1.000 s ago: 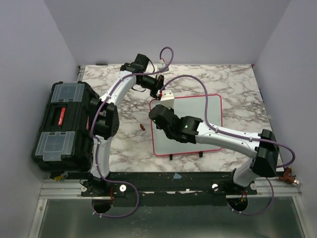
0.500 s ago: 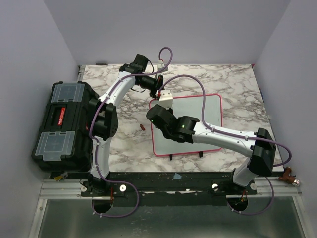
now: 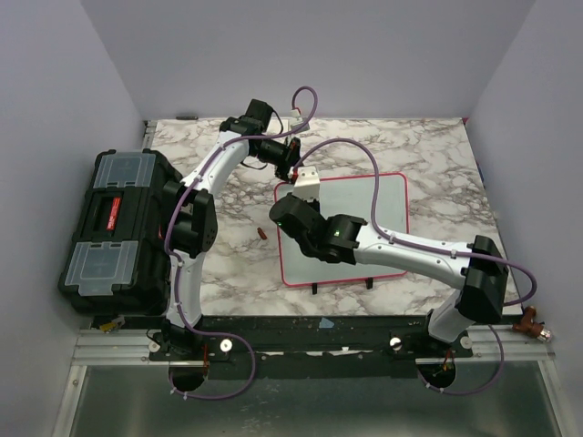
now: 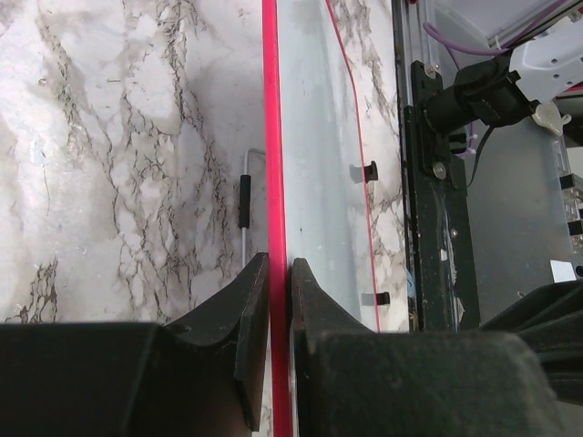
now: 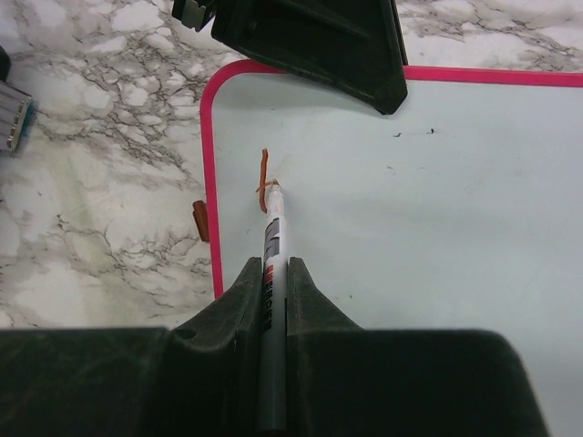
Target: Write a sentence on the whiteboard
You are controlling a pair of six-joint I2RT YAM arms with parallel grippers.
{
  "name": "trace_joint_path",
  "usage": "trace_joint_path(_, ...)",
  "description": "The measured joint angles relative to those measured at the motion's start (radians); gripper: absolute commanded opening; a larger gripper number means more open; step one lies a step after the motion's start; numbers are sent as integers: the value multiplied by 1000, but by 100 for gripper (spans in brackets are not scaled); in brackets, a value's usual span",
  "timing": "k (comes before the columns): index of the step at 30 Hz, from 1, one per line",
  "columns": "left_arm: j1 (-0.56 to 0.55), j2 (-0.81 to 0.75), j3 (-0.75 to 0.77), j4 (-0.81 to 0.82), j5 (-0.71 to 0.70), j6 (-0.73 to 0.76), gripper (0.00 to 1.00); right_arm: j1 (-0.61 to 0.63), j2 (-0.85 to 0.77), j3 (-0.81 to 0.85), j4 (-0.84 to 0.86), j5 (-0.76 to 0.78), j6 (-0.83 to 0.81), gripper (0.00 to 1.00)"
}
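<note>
The whiteboard [image 3: 364,205] is held at a tilt over the marble table, glossy white with a thin pink-red frame [image 4: 270,137]. My left gripper [image 4: 279,264] is shut on that frame at the board's far left corner [image 3: 293,173]. My right gripper [image 5: 271,266] is shut on a grey-and-white marker [image 5: 271,238], and its tip touches the board [image 5: 437,200] near the left edge. Of the sentence, only a short red-brown stroke [image 5: 263,177] shows, right at the tip. In the top view my right gripper [image 3: 284,208] and arm cover the board's left part.
A black toolbox [image 3: 114,232] with clear lid compartments stands at the table's left edge. A small red-brown cap [image 3: 260,234] lies on the marble just left of the board [image 5: 200,221]. Two small black feet [image 3: 315,288] stick out at the board's near edge.
My right gripper with the marker has shifted slightly toward the far left of the board. The left arm and the board have stayed put.
</note>
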Motion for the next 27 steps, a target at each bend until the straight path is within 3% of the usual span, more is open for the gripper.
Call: trace_joint_path(27, 0, 0, -1, 1, 0, 0, 0, -6, -74, -3, -19, 21, 14, 1)
